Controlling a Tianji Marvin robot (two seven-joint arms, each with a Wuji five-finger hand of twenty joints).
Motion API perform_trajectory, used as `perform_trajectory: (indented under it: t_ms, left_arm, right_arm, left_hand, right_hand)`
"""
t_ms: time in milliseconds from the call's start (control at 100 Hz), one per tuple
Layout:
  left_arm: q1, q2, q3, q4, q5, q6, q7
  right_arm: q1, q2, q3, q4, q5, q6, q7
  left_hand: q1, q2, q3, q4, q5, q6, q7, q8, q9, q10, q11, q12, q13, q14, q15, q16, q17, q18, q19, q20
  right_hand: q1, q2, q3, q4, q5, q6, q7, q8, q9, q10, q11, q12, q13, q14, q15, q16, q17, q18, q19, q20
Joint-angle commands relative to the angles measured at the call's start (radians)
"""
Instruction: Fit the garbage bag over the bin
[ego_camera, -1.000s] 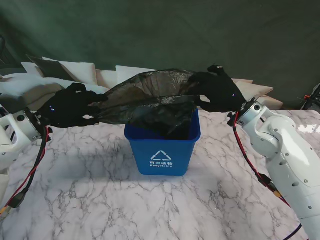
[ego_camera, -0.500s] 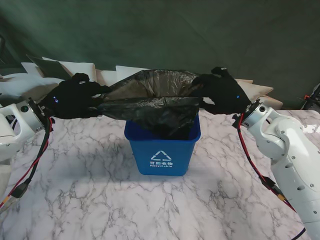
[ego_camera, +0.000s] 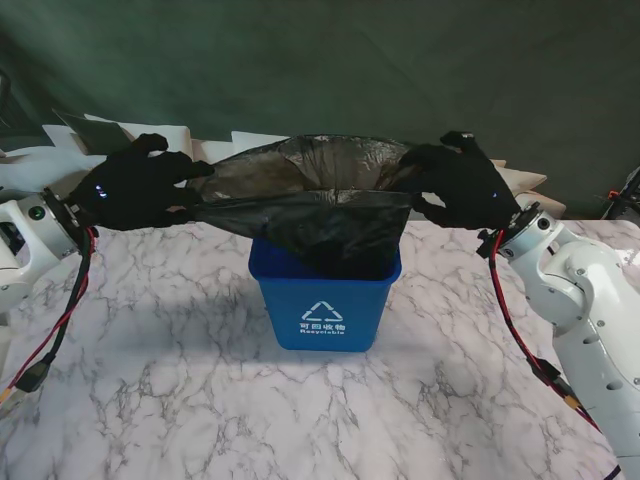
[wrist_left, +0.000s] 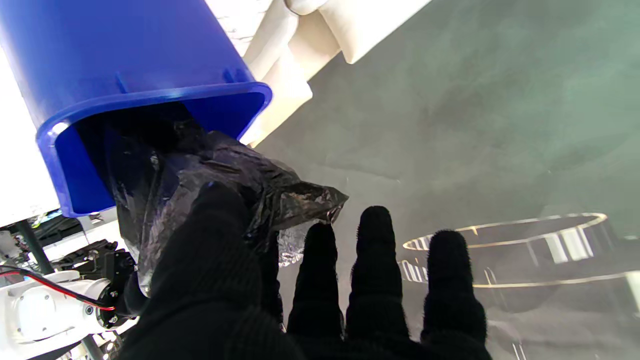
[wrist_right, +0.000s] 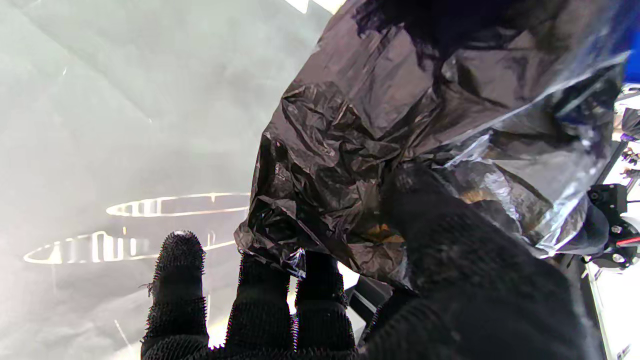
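1. Surface: a white marble-patterned table top with grey veining (ego_camera: 150, 380) carries the work. A dark green fabric backdrop (ego_camera: 320, 70) closes the room behind it.
2. Surroundings: white cushioned blocks (ego_camera: 160, 140) lie along the far edge of the table, behind both hands. Red and black cables (ego_camera: 60, 330) hang from the left arm; a similar cable runs along the right arm.
3. Bin: a blue rectangular plastic bin with a white recycling symbol (ego_camera: 324, 300) stands upright near the table centre. The left wrist view shows its open rim (wrist_left: 150, 100) and the bag entering it.
4. Bag: a thin, crinkled black plastic garbage bag (ego_camera: 320, 195) is stretched wide above the bin. Its lower part hangs inside the bin; its mouth is spread open and raised above the rim, not pulled over it.
5. Left hand (ego_camera: 135, 190), black-gloved: it pinches the left edge of the bag between thumb and index; the other fingers (wrist_left: 375, 270) are extended and free.
6. Right hand (ego_camera: 465, 185), black-gloved: thumb and fingers clamp the right edge of the bag (wrist_right: 350, 150); the outermost finger stands clear.
7. Obstruction: the bag film hides the far rim of the bin in the stand view.
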Motion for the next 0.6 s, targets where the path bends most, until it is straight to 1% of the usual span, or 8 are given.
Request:
perform_trajectory:
  t_ms: [0, 100, 180, 290, 380, 460, 500, 590]
  left_arm:
    - [-0.01, 0.002, -0.015, -0.002, -0.039, 0.009, -0.02]
    - [-0.008, -0.001, -0.041, -0.005, -0.039, 0.019, 0.003]
    - [-0.001, -0.002, -0.057, -0.008, -0.044, 0.021, 0.014]
    - [0.018, -0.001, -0.077, -0.012, -0.006, 0.015, 0.057]
    - [0.039, -0.003, -0.085, -0.016, -0.011, 0.013, 0.063]
    - [0.057, -0.004, -0.082, -0.024, -0.009, 0.0, 0.065]
    - [0.066, -0.004, -0.078, -0.028, -0.011, -0.011, 0.062]
    - [0.086, -0.003, -0.069, -0.035, 0.022, -0.03, 0.095]
  right_arm:
    - [0.003, -0.006, 0.002, 0.002, 0.004, 0.011, -0.018]
    - [-0.005, -0.011, 0.01, 0.001, 0.0, 0.02, -0.063]
    - [-0.022, -0.017, 0.021, -0.012, 0.03, 0.025, -0.051]
    - [-0.039, -0.015, 0.032, -0.017, 0.018, 0.018, -0.059]
    - [-0.052, -0.016, 0.036, -0.02, 0.019, 0.016, -0.061]
    - [-0.065, -0.016, 0.035, -0.024, 0.037, 0.012, -0.033]
    - [-0.07, -0.014, 0.034, -0.024, 0.031, 0.006, -0.028]
    - [-0.081, -0.009, 0.032, -0.026, 0.002, -0.004, -0.041]
  left_hand:
    - [0.043, 0.029, 0.012, -0.003, -0.028, 0.009, -0.001, 0.02, 0.012, 0.003, -0.003, 0.011, 0.012, -0.007, 0.008, 0.012, -0.013, -0.005, 0.011, 0.014]
    - [0.043, 0.032, 0.011, -0.004, -0.031, 0.007, -0.001, 0.02, 0.011, 0.002, -0.002, 0.012, 0.01, -0.007, 0.008, 0.012, -0.015, -0.006, 0.011, 0.013]
    - [0.044, 0.033, 0.01, -0.005, -0.033, 0.007, -0.002, 0.019, 0.01, 0.002, -0.002, 0.012, 0.007, -0.006, 0.007, 0.013, -0.018, -0.006, 0.009, 0.012]
    - [0.043, 0.035, 0.009, -0.005, -0.034, 0.003, -0.002, 0.019, 0.012, 0.002, -0.001, 0.012, 0.008, -0.006, 0.008, 0.013, -0.016, -0.006, 0.01, 0.012]
    - [0.044, 0.035, 0.008, -0.005, -0.035, 0.003, -0.003, 0.018, 0.012, 0.003, -0.001, 0.012, 0.006, -0.004, 0.007, 0.013, -0.019, -0.005, 0.008, 0.012]
    - [0.041, 0.034, 0.006, -0.006, -0.034, 0.0, -0.004, 0.016, 0.012, 0.004, -0.002, 0.011, 0.005, -0.003, 0.006, 0.013, -0.019, -0.005, 0.008, 0.011]
    - [0.042, 0.035, 0.007, -0.005, -0.032, -0.001, -0.003, 0.016, 0.014, 0.004, -0.002, 0.011, 0.006, -0.004, 0.006, 0.012, -0.019, -0.004, 0.007, 0.011]
    - [0.04, 0.035, 0.006, -0.004, -0.033, -0.005, -0.005, 0.014, 0.016, 0.004, -0.002, 0.01, 0.009, -0.005, 0.006, 0.012, -0.016, -0.004, 0.008, 0.011]
  right_hand:
    - [0.043, 0.046, 0.034, -0.008, -0.004, -0.064, 0.045, 0.03, -0.004, -0.008, 0.014, 0.013, 0.001, -0.006, -0.016, -0.002, -0.009, -0.022, -0.02, 0.012]
    - [0.049, 0.051, 0.034, -0.011, 0.009, -0.064, 0.061, 0.047, 0.002, -0.009, 0.032, 0.021, 0.007, -0.009, -0.004, 0.003, -0.006, -0.023, -0.017, 0.014]
    - [0.055, 0.054, 0.037, -0.012, 0.017, -0.062, 0.065, 0.054, 0.001, -0.009, 0.04, 0.026, 0.006, -0.01, 0.004, 0.006, -0.007, -0.025, -0.014, 0.016]
    - [0.055, 0.055, 0.035, -0.013, 0.008, -0.06, 0.062, 0.06, -0.001, -0.009, 0.042, 0.028, 0.003, -0.011, 0.008, 0.008, -0.006, -0.025, -0.011, 0.019]
    - [0.054, 0.054, 0.034, -0.013, 0.006, -0.06, 0.06, 0.061, -0.001, -0.01, 0.042, 0.028, 0.003, -0.011, 0.01, 0.008, -0.006, -0.025, -0.01, 0.02]
    - [0.047, 0.048, 0.03, -0.013, 0.013, -0.058, 0.057, 0.058, -0.001, -0.011, 0.04, 0.027, -0.001, -0.01, 0.009, 0.008, -0.009, -0.026, -0.011, 0.02]
    - [0.044, 0.044, 0.029, -0.012, 0.013, -0.059, 0.056, 0.056, 0.0, -0.012, 0.038, 0.026, 0.001, -0.01, 0.009, 0.007, -0.008, -0.025, -0.011, 0.021]
    - [0.035, 0.035, 0.029, -0.009, 0.014, -0.062, 0.05, 0.049, 0.003, -0.012, 0.034, 0.024, 0.003, -0.011, 0.007, 0.006, -0.006, -0.024, -0.011, 0.022]
